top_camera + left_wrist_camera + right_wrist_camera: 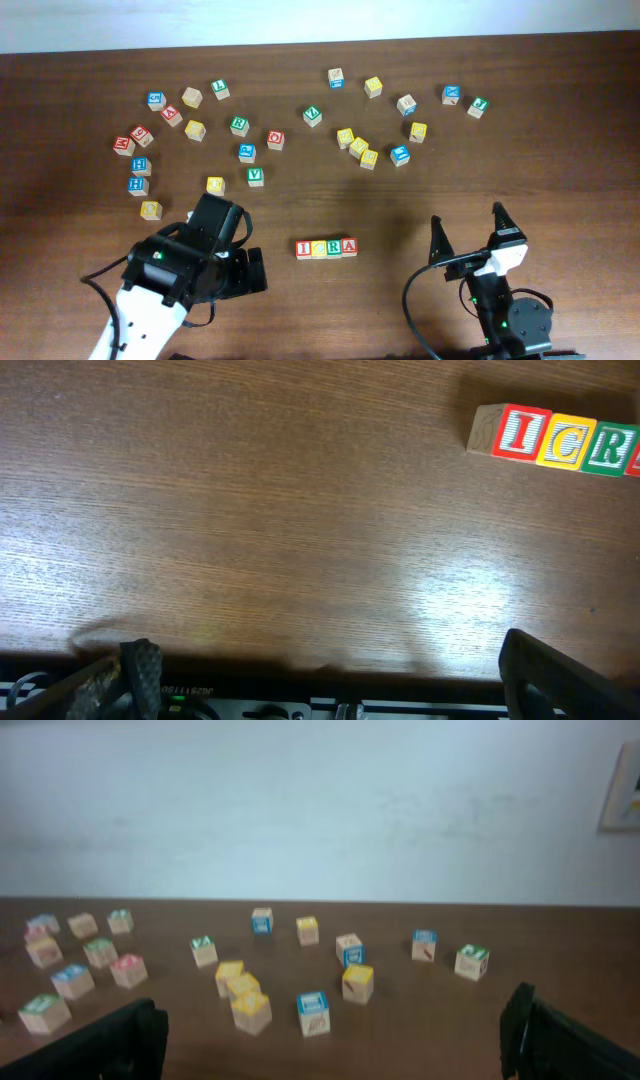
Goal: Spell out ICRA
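Reading I-C-R-A left to right, all lined up

The four-block row (326, 247) sits on the near part of the worktop (400, 200), roughly midway between the two arms. Left to right it goes red I block (303, 248), yellow C block (318, 248), green R block (333, 247), red A block (349, 246). They all touch side to side in a straight line, letters facing up.

Left claw (328, 650) is released, fingers spread wide with nothing between them. It's well above bare wood just left of the row and not touching it. Its wrist view catches the I, C and R up in the far right corner.

Right claw (468, 232) is released and empty too, fingers pointing toward the far side, well to the right of the row.

The loose blocks (358, 147) are scattered across the far half of the worktop, a bunch on the left and another on the right, none of them touching the row
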Action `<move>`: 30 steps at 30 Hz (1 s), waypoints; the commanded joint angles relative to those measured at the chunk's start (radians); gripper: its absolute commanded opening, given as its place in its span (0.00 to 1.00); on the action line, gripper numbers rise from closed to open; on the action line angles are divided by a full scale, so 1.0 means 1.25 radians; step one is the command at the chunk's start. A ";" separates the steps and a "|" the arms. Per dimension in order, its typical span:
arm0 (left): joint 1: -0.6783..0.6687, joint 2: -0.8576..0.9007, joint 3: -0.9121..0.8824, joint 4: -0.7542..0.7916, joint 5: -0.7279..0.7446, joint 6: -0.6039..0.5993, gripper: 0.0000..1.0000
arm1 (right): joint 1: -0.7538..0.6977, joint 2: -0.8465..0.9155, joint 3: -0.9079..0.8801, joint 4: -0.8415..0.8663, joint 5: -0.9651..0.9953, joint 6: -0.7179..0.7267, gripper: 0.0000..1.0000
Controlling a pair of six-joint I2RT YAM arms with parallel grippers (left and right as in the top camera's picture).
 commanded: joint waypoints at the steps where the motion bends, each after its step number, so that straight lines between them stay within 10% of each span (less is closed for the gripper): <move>1: 0.003 -0.009 -0.005 -0.001 -0.005 -0.008 0.99 | -0.006 -0.009 -0.017 0.002 0.002 -0.016 0.98; 30: 0.003 -0.009 -0.005 -0.001 -0.005 -0.008 0.99 | -0.042 -0.008 -0.017 -0.072 0.023 -0.012 0.98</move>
